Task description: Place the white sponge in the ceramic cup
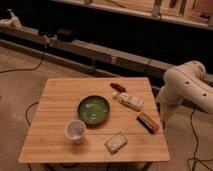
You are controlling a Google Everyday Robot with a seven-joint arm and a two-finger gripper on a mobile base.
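The white sponge [115, 143] lies flat near the front edge of the wooden table [55, 100], right of centre. The ceramic cup [75, 131] stands upright at the front left, a short way left of the sponge. My white arm [187, 85] hangs off the table's right side. The gripper [162, 114] points down beside the table's right edge, well right of and behind the sponge, touching nothing on the table.
A green bowl [93, 109] sits at the table's centre. A white patterned packet [129, 101], a small red item [118, 86] and a brown-orange bar [148, 122] lie on the right half. A low ledge with cables [65, 42] runs behind.
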